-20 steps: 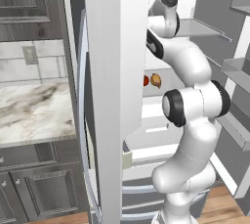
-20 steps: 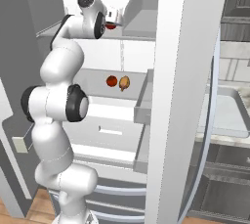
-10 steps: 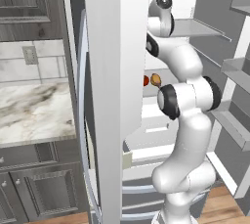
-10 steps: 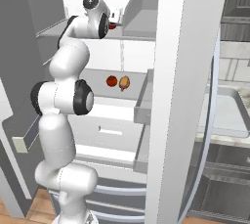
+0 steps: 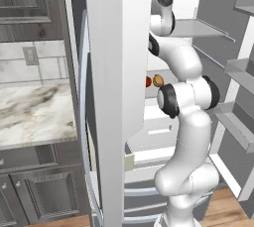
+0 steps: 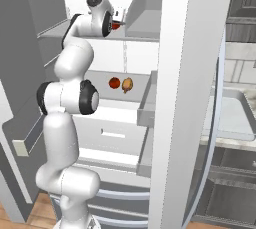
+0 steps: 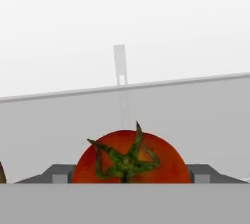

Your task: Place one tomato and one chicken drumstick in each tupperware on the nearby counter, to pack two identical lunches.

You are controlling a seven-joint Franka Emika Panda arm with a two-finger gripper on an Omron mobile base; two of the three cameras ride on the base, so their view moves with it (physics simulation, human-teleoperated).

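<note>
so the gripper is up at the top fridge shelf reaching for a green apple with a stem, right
Not quite. The gripper is up at the top fridge shelf, but what sits in front of it is a red tomato with a green star-shaped calyx, not a green apple. The hand view shows this close up.

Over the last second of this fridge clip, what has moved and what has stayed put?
The arm has straightened and reached deeper onto the upper fridge shelf, bringing the gripper up to a tomato there. Whether it grips it cannot be told. The tomato and drumstick on the lower shelf, and the base, stayed put.
</note>
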